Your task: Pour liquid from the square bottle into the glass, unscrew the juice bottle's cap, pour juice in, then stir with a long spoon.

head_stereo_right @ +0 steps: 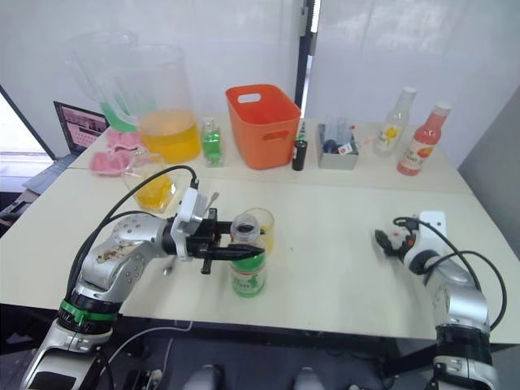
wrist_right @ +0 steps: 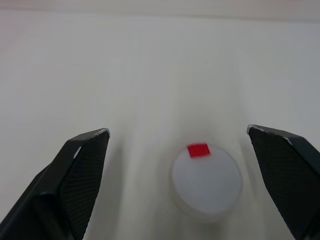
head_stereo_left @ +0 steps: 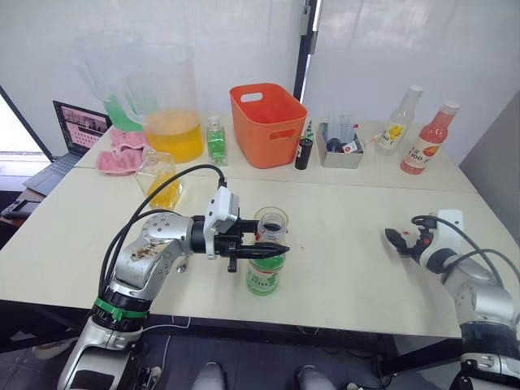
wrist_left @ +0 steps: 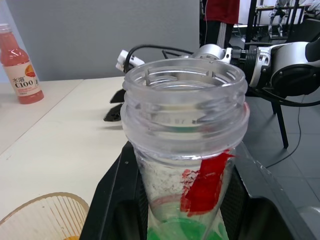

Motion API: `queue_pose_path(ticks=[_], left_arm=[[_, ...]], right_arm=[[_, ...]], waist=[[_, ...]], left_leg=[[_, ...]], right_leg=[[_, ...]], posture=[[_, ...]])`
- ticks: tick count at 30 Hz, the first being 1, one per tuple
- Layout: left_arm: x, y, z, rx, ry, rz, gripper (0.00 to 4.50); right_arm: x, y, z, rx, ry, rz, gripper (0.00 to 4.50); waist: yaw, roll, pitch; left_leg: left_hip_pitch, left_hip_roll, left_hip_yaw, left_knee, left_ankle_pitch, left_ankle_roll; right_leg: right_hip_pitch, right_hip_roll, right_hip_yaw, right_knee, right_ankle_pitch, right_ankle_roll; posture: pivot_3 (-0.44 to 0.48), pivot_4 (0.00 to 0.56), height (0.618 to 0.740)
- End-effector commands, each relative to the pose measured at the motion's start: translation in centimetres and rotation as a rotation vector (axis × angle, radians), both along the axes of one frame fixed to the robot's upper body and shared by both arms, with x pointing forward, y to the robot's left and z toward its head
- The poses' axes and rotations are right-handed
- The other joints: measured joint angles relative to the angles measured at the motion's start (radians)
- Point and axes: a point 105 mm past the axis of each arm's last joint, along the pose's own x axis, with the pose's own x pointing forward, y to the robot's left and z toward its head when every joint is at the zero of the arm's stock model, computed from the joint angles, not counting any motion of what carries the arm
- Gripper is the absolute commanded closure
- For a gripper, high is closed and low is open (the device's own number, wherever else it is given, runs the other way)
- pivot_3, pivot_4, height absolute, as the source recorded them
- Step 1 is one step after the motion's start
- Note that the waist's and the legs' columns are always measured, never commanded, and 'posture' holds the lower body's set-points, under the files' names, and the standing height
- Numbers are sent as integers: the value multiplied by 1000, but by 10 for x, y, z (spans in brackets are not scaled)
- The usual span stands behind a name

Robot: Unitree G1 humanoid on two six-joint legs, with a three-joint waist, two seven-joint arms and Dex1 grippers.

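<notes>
Cream table (head_stereo_left: 341, 244), white wall behind. Left gripper (head_stereo_left: 258, 250) clamps neck of uncapped juice bottle (head_stereo_left: 266, 272), upright beside glass (head_stereo_right: 258, 225). Right gripper (wrist_right: 185, 187) fingers spread wide, white cap (wrist_right: 206, 182) on table between them. Risk: neck slips mid-tilt, juice spills past glass; bottle may knock glass.

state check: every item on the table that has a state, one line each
juice bottle: upright, cap off, held at the neck by left tool
cap: lying on the table, between the fingers of right tool
right tool: open
glass: upright, behind the juice bottle
pitcher: upright, part full of orange liquid
</notes>
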Motion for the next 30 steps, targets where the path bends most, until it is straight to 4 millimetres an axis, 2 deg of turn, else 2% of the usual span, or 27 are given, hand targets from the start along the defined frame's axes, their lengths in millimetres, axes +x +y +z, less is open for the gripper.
queue_pose_path(ticks=[1,3,8,12,14,16,20,21,22,24,25,26,28,30], left_arm=[[-5,-3,-13,45,53,-33,3235],[-6,-3,-13,47,53,-35,3235],[-9,6,3,34,58,-31,3236],[-14,14,13,33,71,-24,3237],[-20,29,22,47,76,8,3237],[-24,43,32,48,80,48,3237],[-21,77,53,44,58,191,3237],[-20,83,55,46,53,216,3238],[-19,89,57,54,45,244,3238],[-14,103,61,64,21,312,3238],[-9,112,65,65,-1,358,3238],[-4,118,67,60,-16,390,3238],[3,123,69,64,-48,420,3238],[8,123,69,76,-77,429,3238]], right_arm=[[-8,17,36,-13,-72,88,0],[-13,30,41,-23,-53,144,0],[-26,65,71,-99,-95,293,0],[-29,79,86,-99,-105,366,0],[-35,95,103,-82,-129,473,0],[-41,105,111,-56,-127,555,0],[-50,120,116,-4,-83,674,0],[-51,123,116,0,-76,690,0],[-52,126,116,0,-72,704,0],[-54,132,115,-4,-67,727,0],[-56,136,115,-6,-69,748,0],[-58,139,114,-5,-64,762,0],[-60,143,113,-8,-56,779,0],[-62,144,112,-14,-50,787,0]], waist=[[0,0,0],[0,0,0],[-2,0,0],[-11,0,0],[-18,-1,1],[-29,0,2],[-27,-3,4],[-21,-7,5],[-15,-8,5],[1,-14,5],[2,-18,5],[-6,-18,5],[-16,-19,6],[-22,-19,6]], left_leg=[[0,0,0,0,0,0],[0,0,0,0,0,0],[-1,0,0,0,0,0],[-1,0,0,-1,0,0],[-2,0,0,-1,0,0],[-3,1,0,-1,0,0],[-3,1,0,-2,0,0],[-3,2,1,0,0,0],[-1,6,14,-1,-1,-1],[-1,11,31,-2,-7,-8],[-1,21,51,-1,-11,-10],[-2,22,60,-1,-11,-8],[-3,21,57,2,-7,0],[-5,21,53,2,-6,0]], right_leg=[[0,0,0,0,0,0],[0,0,0,0,0,0],[-2,0,0,0,0,0],[-3,0,0,1,0,-1],[-4,0,0,0,0,-1],[-5,0,0,1,0,-1],[-5,0,0,1,-1,-1],[-8,0,1,1,-1,-2],[-21,2,11,1,1,-4],[-33,9,31,1,6,-8],[-44,18,51,0,11,-15],[-42,19,58,-2,15,-14],[-39,18,57,-2,15,-8],[-39,19,53,-1,16,-4]], posture=[[0,150,740],[0,150,740],[0,150,740],[0,150,740],[0,150,740],[0,150,740],[0,150,739],[0,150,738],[0,150,737],[0,150,735],[0,150,735],[0,150,735],[0,150,735],[0,150,735]])
